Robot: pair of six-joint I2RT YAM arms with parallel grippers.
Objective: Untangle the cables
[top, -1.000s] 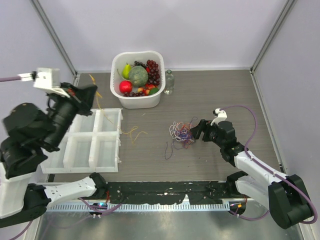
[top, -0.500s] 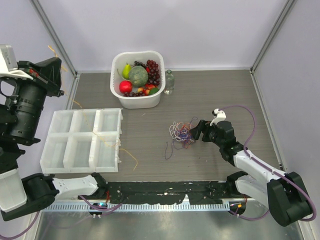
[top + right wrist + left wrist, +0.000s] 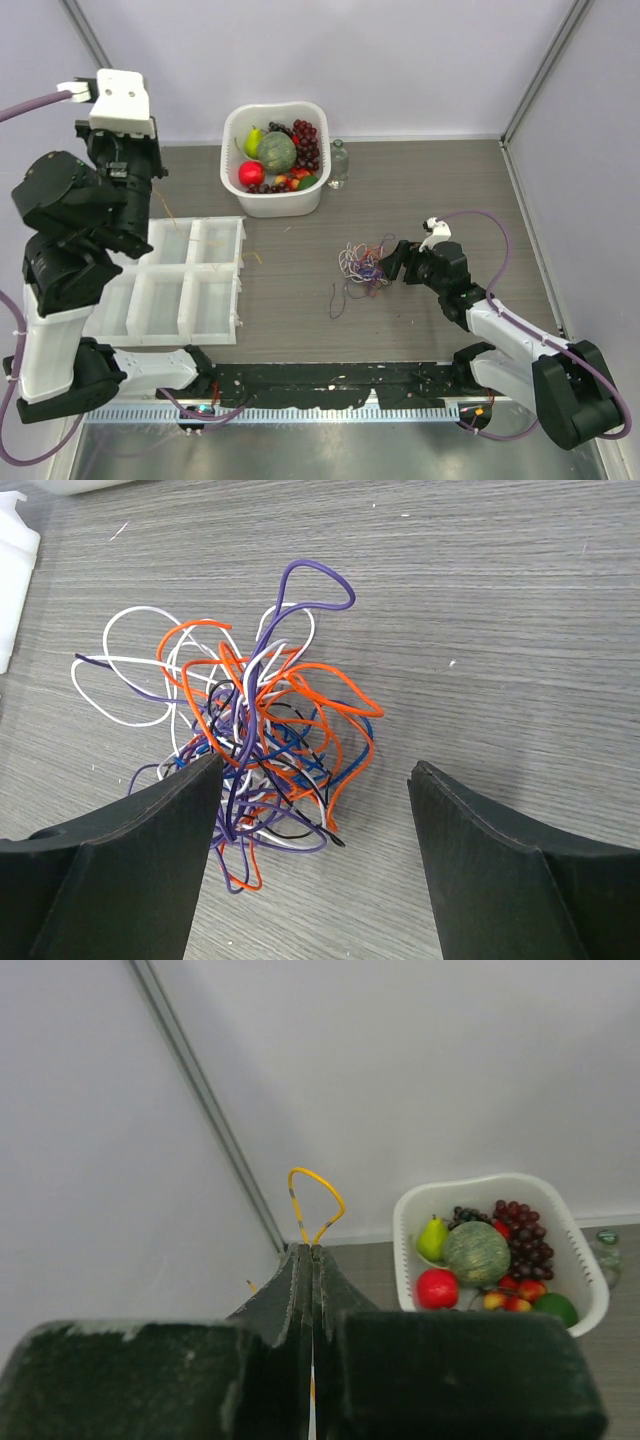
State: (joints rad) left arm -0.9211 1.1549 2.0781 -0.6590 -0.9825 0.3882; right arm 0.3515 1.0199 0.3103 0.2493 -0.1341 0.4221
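The cables lie in a small tangle of orange, purple, white, blue and black wires mid-table, and fill the right wrist view. My right gripper is open and low, just right of the tangle, its jaws straddling the tangle's near right part. My left gripper is raised high at the far left, above the tray. In the left wrist view it is shut on a thin yellow cable that loops out past the fingertips. Fine yellow strands hang below it.
A white basket of fruit stands at the back, with a clear bottle to its right. A white compartment tray lies at the left. Frame posts and walls close in both sides.
My left arm has swung from the far left edge back over the tray's far corner, still gripping the yellow cable, whose loose end still shows by the tray's right edge. The right arm and tangle have not moved.
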